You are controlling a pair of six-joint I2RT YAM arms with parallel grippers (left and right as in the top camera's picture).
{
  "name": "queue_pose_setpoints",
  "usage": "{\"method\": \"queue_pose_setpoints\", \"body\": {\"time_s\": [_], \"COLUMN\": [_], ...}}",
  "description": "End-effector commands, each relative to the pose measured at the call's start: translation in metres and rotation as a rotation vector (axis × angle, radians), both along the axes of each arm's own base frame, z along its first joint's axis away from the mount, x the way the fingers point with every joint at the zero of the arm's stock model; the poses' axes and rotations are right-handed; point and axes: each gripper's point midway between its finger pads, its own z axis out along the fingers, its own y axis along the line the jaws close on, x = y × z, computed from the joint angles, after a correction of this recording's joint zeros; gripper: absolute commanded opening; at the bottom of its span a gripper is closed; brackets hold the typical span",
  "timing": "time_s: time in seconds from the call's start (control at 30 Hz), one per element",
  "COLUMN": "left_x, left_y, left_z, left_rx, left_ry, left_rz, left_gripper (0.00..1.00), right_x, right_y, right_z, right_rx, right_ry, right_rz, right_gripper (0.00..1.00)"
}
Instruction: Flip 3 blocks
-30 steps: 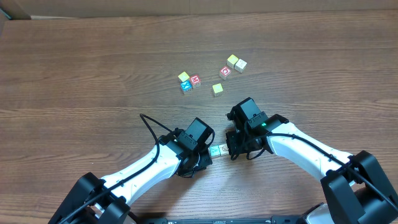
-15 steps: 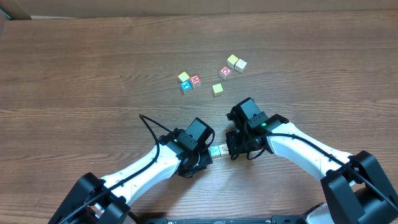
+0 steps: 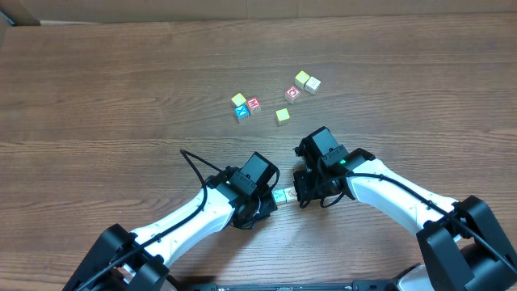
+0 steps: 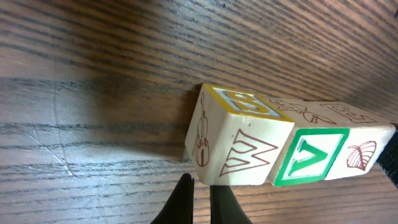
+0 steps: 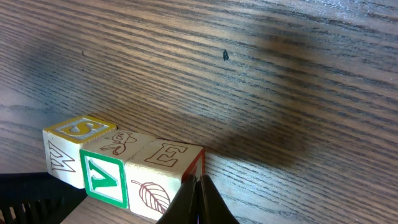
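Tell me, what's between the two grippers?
A row of three blocks, touching one another, lies between the left gripper and the right gripper. The overhead view shows it.

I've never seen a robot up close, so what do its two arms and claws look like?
Both arms have white tubular links, the left arm and right arm, with boxy black joints and black bases. A thin black cable loops off the left one; a small green light glows on the right wrist. The left claw and right claw are slim, dark, pointed fingers.
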Motion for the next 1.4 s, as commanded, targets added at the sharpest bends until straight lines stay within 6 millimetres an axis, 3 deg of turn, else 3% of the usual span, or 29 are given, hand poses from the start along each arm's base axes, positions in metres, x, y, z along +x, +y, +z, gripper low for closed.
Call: {"method": "queue_pose_setpoints", "body": {"time_s": [0.0,0.23,0.47,0.6,0.67,0.83,1.07,1.37], "left_x": [-0.001,-0.008,-0.006,0.006,0.011,0.018,0.024,0.028], "left_y": [-0.010,-0.022,0.032,0.033,0.030,0.041,0.035,0.031], "left_z": [0.003,0.018,0.037,0.040,0.040,0.036,0.023,0.009], "left_rx": [-0.036,-0.018,0.195,0.230,0.251,0.337,0.359,0.363], "left_ry": [0.004,-0.070,-0.161,-0.253,-0.298,-0.321,-0.331,-0.315], "left_rz": [-0.026,-0.105,-0.053,-0.247,-0.363,-0.400,-0.500,-0.494], "left_gripper": [0.04,0.04,0.04,0.04,0.04,0.04,0.04,0.04], "right_x": [0.000,0.000,-0.001,0.000,0.001,-0.001,-0.005,-0.006], "right_y": [0.000,0.000,-0.001,-0.001,-0.004,-0.007,-0.010,-0.010], "right_z": [0.003,0.003,0.002,0.002,0.001,0.000,-0.001,-0.001], "right_rx": [0.002,0.001,0.000,-0.004,-0.018,-0.036,-0.049,-0.048], "right_ry": [-0.013,-0.012,-0.011,-0.016,-0.022,-0.022,-0.015,-0.014], "right_rz": [0.001,0.001,0.002,0.003,-0.001,0.017,0.048,0.048], "right_gripper": [0.04,0.04,0.04,0.04,0.04,0.04,0.04,0.04]}}
